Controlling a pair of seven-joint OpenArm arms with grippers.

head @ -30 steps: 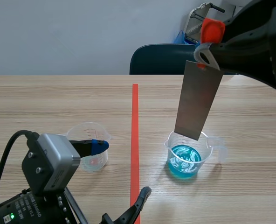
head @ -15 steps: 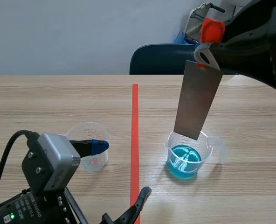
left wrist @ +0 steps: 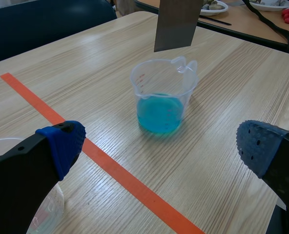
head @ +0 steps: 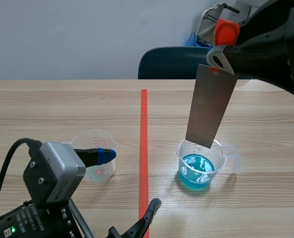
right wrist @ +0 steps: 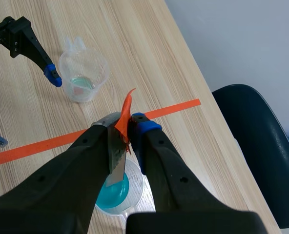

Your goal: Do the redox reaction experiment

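Note:
A grey metal sheet point(head: 210, 106) with an orange tag point(head: 225, 32) at its upper end hangs tilted from my right gripper point(head: 217, 57), which is shut on it high over the table. Its lower edge sits just above the rim of a clear beaker of blue liquid point(head: 200, 164). In the right wrist view the sheet point(right wrist: 116, 158) is seen edge-on between the fingers, with the blue beaker point(right wrist: 116, 193) under it. My left gripper point(left wrist: 159, 146) is open, low, with the blue beaker point(left wrist: 161, 97) ahead and a second clear beaker point(head: 96, 153) by its left finger.
An orange-red tape line point(head: 144, 148) runs down the middle of the wooden table point(head: 62, 109). A dark blue chair point(head: 172, 63) stands behind the far edge. The second beaker point(right wrist: 82, 74) holds a little pale liquid.

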